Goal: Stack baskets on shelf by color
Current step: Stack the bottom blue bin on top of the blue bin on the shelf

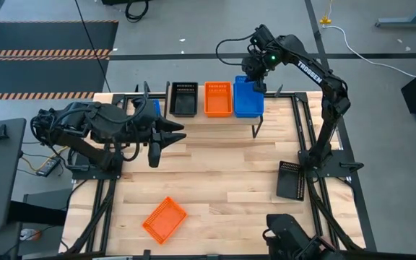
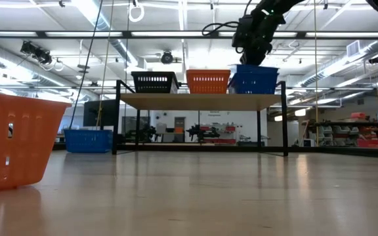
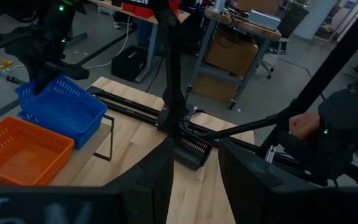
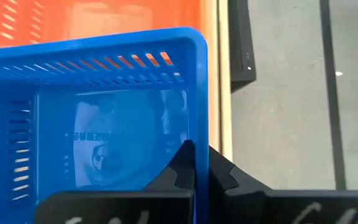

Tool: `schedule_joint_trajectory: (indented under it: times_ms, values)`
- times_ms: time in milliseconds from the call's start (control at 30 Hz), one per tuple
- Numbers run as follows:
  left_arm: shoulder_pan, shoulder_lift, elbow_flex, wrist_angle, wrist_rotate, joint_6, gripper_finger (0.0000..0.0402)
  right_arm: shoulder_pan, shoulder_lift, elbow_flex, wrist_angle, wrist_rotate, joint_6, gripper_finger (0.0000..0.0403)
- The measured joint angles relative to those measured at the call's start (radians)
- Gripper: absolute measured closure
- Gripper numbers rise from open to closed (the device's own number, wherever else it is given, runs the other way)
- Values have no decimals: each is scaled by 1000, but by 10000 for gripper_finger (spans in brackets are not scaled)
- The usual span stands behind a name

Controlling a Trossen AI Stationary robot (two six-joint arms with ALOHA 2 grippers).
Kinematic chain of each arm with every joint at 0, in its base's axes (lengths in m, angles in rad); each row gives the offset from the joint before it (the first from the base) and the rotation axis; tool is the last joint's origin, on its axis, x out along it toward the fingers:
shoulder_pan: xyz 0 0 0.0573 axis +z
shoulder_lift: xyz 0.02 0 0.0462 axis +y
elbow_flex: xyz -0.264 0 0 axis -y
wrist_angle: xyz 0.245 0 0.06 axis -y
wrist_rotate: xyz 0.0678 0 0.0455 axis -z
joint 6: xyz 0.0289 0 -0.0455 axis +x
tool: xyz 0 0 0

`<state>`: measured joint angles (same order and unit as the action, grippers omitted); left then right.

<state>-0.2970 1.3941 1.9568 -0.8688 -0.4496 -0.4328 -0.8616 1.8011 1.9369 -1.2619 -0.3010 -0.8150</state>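
Observation:
On the shelf at the table's far edge, a black basket, an orange basket and two stacked blue baskets stand side by side. My right gripper is above the upper blue one's far side, shut on it. My left gripper hovers open over the table's left middle, touching nothing. Another blue basket sits partly hidden behind the left arm. An orange basket lies near the front edge, and a black basket at the right edge. My right gripper pinches the upper blue basket's far wall near its right end, one finger inside the basket and one outside. The fingers come from above, pointing down. The basket's bottom rests in the lower blue one, on the right end of the shelf.
Black frame rails run along the table's left and right sides. The middle of the wooden table shows bare wood. Beyond the table stand workshop desks and boxes.

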Motion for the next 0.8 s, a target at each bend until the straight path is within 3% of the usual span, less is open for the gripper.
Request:
schedule_joint_trajectory:
  times_ms: [167, 300, 633, 800]
  values:
    - [0, 0, 0, 0, 0, -1, 269, 1, 5, 0, -24, -42, 1, 397]
    - [0, 0, 0, 0, 0, -2, 269, 2, 40, 0, -78, -17, 8, 391]
    - [0, 0, 0, -2, 0, -29, 269, 11, 73, 0, 27, 96, 53, 330]
    - [0, 0, 0, -2, 0, -28, 269, 11, 74, 0, 42, 99, 53, 299]
